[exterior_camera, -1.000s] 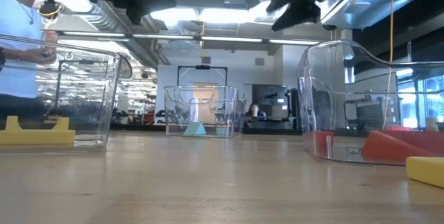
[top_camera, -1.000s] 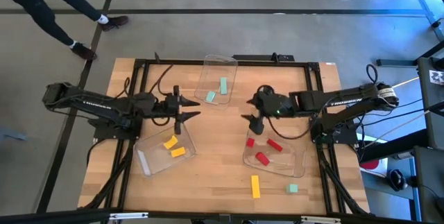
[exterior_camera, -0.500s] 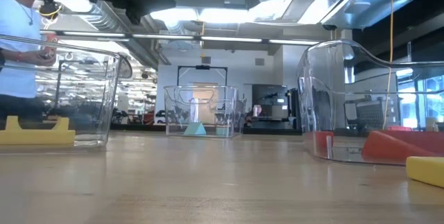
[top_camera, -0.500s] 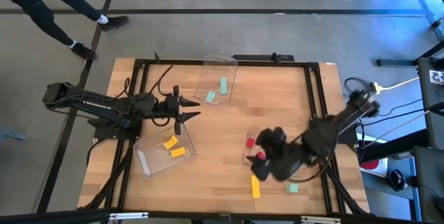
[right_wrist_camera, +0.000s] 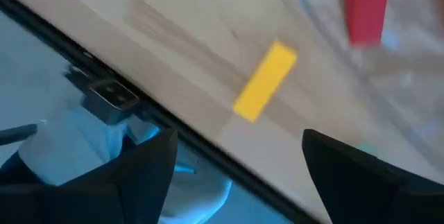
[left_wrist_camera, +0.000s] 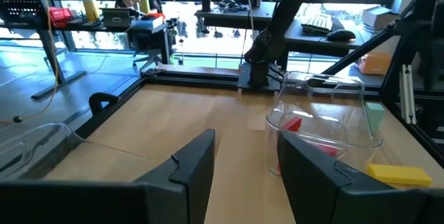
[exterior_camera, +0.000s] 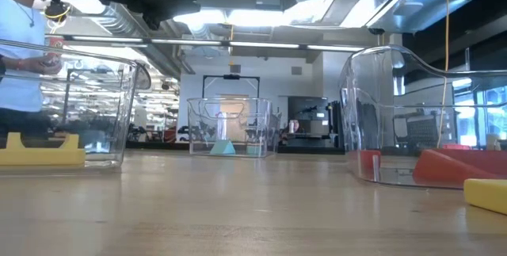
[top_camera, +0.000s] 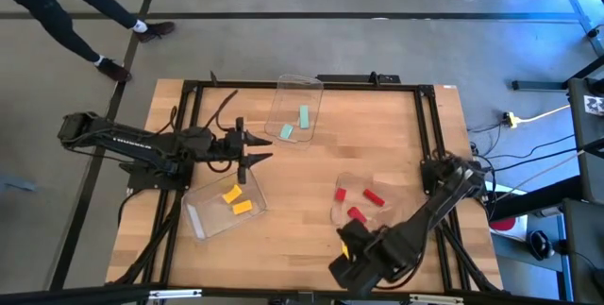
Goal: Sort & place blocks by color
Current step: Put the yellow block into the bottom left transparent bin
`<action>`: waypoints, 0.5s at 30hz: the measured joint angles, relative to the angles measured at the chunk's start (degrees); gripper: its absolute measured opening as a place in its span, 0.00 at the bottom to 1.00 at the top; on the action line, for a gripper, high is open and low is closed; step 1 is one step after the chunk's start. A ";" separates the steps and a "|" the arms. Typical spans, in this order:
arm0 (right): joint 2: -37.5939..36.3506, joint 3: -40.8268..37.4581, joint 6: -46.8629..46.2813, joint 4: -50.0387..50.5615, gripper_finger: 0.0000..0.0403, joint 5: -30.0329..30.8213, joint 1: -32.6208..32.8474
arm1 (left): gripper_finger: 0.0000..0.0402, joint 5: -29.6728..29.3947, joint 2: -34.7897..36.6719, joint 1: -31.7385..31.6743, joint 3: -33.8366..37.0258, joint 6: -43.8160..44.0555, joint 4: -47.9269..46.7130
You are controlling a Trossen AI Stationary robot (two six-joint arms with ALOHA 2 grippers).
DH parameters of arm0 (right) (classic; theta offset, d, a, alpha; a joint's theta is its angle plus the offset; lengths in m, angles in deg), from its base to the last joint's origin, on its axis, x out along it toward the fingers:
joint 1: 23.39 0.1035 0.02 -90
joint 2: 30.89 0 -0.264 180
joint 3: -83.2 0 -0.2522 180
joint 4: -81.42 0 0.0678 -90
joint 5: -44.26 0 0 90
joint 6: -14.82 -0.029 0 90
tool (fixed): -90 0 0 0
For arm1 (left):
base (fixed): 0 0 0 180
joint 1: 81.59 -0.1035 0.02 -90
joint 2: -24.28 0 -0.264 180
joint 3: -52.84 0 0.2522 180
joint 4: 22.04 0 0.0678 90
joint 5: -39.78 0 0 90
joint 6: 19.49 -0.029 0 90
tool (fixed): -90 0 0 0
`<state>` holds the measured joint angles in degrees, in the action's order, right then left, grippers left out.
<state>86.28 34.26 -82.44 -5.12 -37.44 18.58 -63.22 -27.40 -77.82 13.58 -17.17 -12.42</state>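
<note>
The right gripper [right_wrist_camera: 236, 158], jaws wide and empty, has swung from beside the red-block tray [top_camera: 404, 218] down to the table's near edge, over the loose yellow bar [right_wrist_camera: 265, 80]. The left gripper [top_camera: 267, 156], parted and empty, still hovers above the yellow-block tray [top_camera: 200, 218]; its arm reads "TROSSEN"

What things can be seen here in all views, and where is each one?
clear plastic trays: three, transparent; one far centre, one left, one right
mint green blocks: two, in far tray
yellow blocks: two, in left tray
red blocks: three, in right tray
yellow bar: one, loose near front edge
wooden table: one, light brown
person: one, dark trousers, beyond table
left gripper: open, beside left tray
right gripper: open, above yellow bar
</note>
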 joint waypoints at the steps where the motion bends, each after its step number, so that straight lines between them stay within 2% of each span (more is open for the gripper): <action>1: 0.65 -0.34 -1.94 -0.30 0.77 -1.46 0.27 | 0.37 -0.01 0.01 0.00 0.00 0.08 -0.03; 4: 3.25 -0.43 -5.84 -1.34 0.77 -3.93 1.25 | 0.37 -0.02 0.02 0.00 0.00 0.07 -0.01; 15: 12.23 -0.53 -13.33 -4.11 0.77 -3.62 2.91 | 0.37 -0.02 0.02 0.00 0.00 0.27 0.01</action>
<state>98.50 33.73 -95.77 -9.22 -41.06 21.49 -63.24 -27.38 -77.82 13.58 -16.90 -12.40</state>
